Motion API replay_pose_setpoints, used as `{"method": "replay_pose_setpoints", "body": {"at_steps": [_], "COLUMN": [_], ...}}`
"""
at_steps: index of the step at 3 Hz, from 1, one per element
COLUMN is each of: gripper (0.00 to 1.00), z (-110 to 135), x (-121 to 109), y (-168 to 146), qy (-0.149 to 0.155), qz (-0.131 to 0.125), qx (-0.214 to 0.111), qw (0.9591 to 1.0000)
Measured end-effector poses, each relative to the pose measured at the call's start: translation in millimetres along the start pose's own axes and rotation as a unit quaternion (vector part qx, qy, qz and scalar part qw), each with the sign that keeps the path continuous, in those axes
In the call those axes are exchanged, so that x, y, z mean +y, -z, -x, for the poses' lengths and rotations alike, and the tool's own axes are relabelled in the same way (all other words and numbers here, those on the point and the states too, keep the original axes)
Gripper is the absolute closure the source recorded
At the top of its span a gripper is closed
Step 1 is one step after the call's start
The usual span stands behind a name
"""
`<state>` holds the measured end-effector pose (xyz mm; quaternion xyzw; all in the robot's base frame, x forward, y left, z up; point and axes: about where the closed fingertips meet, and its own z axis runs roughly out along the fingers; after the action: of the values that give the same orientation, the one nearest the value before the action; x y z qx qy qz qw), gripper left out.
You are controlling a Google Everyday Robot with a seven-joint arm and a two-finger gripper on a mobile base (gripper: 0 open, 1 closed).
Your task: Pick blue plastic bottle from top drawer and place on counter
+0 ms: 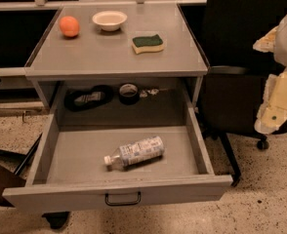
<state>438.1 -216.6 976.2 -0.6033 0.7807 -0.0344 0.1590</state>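
Note:
The blue plastic bottle [134, 152] is a small clear bottle with a white cap and a pale printed label. It lies on its side on the floor of the open top drawer [70, 155], cap pointing to the front left. The drawer is pulled far out, with a dark pull handle [122, 199] on its front panel. The counter [109, 52] is the flat grey top above it. My gripper [280, 82] shows as pale cream parts at the right edge, cut off by the frame. It is well to the right of the drawer, apart from the bottle.
On the counter stand an orange [69, 26], a white bowl [109, 20] and a green-and-yellow sponge [148, 43]. Dark items [129, 93] lie at the back of the drawer under the counter. A black office chair [241, 57] stands to the right.

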Motion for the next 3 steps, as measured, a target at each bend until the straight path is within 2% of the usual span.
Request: {"method": "replay_pose_setpoints", "body": {"at_steps": [1, 2, 3], "gripper": [0.00, 0.00, 0.00], "z": [0, 13, 59], "x": [0, 14, 50], "y": [0, -31, -104], "qy": [0.000, 0.011, 0.041], "qz": [0.000, 0.017, 0.066], "qx": [0.000, -0.037, -0.113], "qw": [1.0000, 0.9991, 0.9906]}}
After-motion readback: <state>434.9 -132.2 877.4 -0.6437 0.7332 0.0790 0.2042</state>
